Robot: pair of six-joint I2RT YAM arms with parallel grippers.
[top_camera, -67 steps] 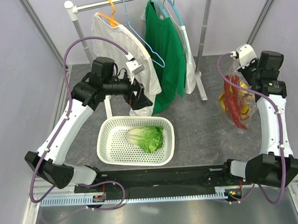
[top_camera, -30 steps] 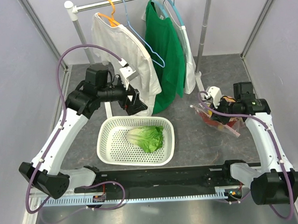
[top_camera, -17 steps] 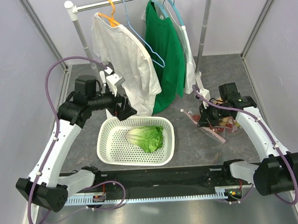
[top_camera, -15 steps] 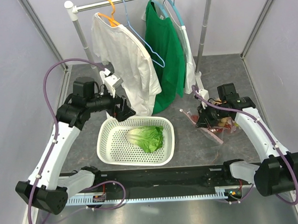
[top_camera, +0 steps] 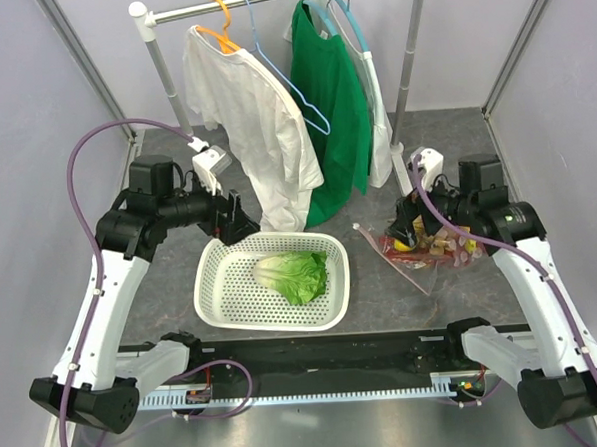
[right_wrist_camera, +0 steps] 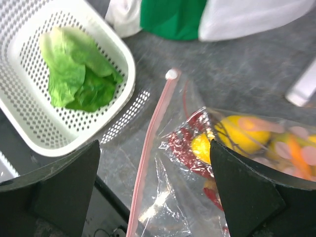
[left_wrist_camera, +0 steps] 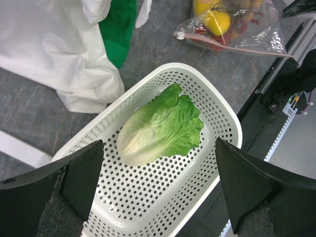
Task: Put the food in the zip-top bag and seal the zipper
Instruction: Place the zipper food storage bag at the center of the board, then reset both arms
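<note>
1. The lettuce lay in the white basket by the desk's near edge. It looked light and soft, best pinched at its pale stem.
2. The part-filled zip-top bag lay toward the desk's right edge, floppy and slippery, with its zipper facing the basket.
3. The left gripper and right gripper both gaped wide, holding nothing.
</note>
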